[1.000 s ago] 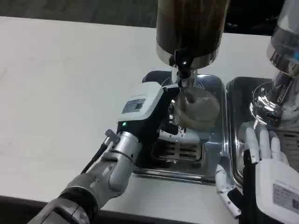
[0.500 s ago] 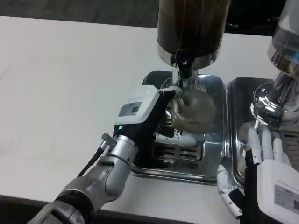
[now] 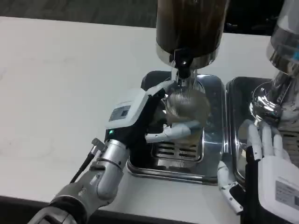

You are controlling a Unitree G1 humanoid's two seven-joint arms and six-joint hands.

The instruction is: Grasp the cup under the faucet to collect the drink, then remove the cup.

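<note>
A clear ribbed cup stands tilted on the steel drip tray, just below the faucet of the dark drink dispenser. My left hand is letting go of the cup at its left side, fingers opening. My right hand rests at the lower right, fingers apart and pointing up, holding nothing.
A second steel tray with a clear, empty dispenser stands at the right, close above my right hand. White table spreads out to the left.
My left hand has drawn back leftward and toward me while opening its grip on the cup, and the cup has shifted a little left under the faucet. The right hand stayed in place.
</note>
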